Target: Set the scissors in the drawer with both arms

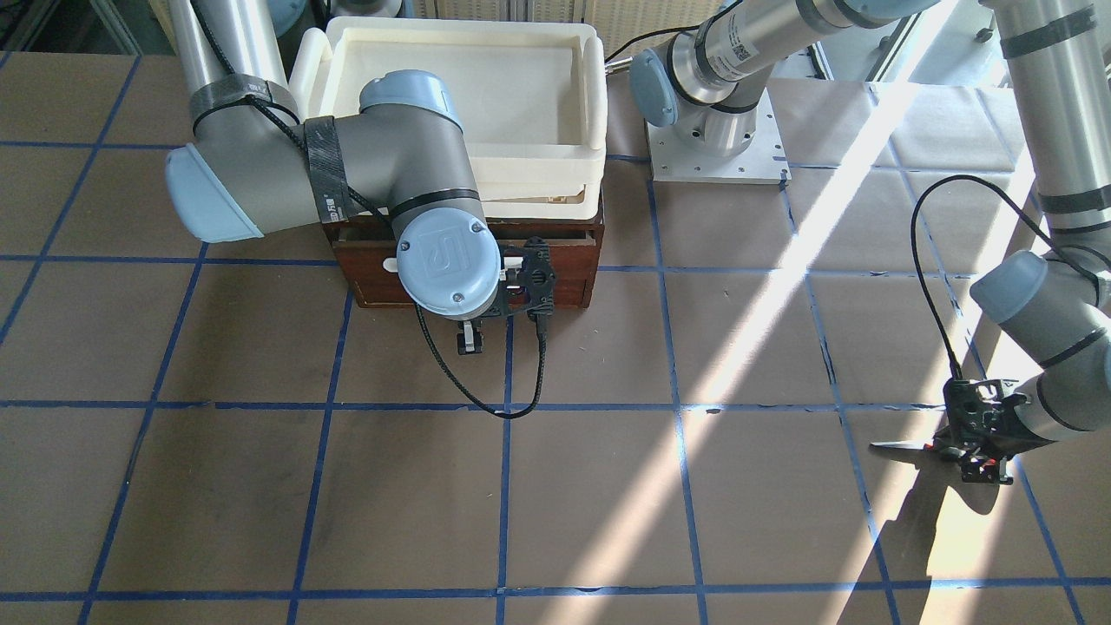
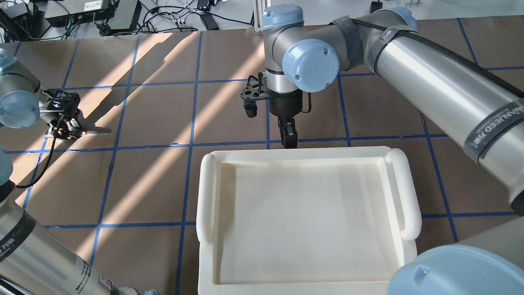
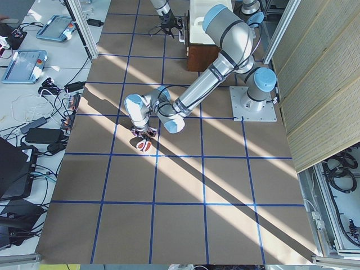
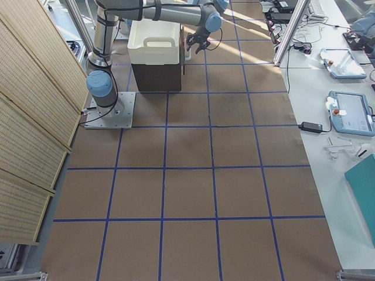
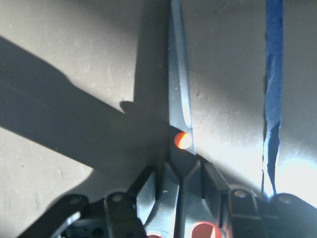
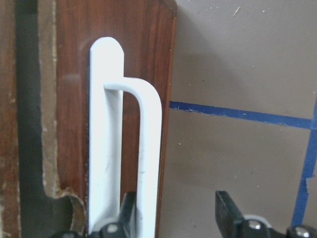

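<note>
Scissors (image 5: 179, 99) btwn closing L fingers (image 5: 214, 186), blades ahead, R fingers (image 6: 225, 210) open astride drawer handle (image 6: 149, 129)

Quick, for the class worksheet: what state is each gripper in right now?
Left gripper: jaws closing on the scissors, just behind the pivot.
Right gripper: jaws open, straddling the white handle.

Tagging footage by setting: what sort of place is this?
Probably a robotics lab: a left arm and a right arm bolted to a blue-taped grid table, teach pendants and cables on side benches.
</note>
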`<state>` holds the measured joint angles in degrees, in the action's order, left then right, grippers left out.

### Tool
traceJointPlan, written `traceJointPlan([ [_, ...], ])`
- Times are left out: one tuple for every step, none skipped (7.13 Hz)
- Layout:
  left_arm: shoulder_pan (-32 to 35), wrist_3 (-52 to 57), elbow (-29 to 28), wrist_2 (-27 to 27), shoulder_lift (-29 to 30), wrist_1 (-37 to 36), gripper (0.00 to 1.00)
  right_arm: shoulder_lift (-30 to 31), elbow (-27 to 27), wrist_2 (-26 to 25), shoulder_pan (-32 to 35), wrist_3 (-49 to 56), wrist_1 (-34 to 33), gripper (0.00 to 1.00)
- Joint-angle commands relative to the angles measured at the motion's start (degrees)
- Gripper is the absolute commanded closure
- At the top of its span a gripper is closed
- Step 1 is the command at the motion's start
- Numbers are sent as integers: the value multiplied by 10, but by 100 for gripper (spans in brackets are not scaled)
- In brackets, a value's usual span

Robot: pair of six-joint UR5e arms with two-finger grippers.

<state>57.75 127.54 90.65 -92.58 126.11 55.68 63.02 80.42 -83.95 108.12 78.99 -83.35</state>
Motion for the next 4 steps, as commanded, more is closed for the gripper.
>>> traceJointPlan([
  [2,11,-1,-2,-1,-3,100,-30,-48,-3,0,1,-1,39],
  [7,11,-1,-4,-8,-3,100,-40,-66,-6,-3,1,-1,39],
  [10,11,-2,-5,-12,-4,100,-52,-82,-7,-5,4,-4,39],
  [14,11,-10,-5,-19,-3,100,-64,-97,-7,-5,5,-9,39],
])
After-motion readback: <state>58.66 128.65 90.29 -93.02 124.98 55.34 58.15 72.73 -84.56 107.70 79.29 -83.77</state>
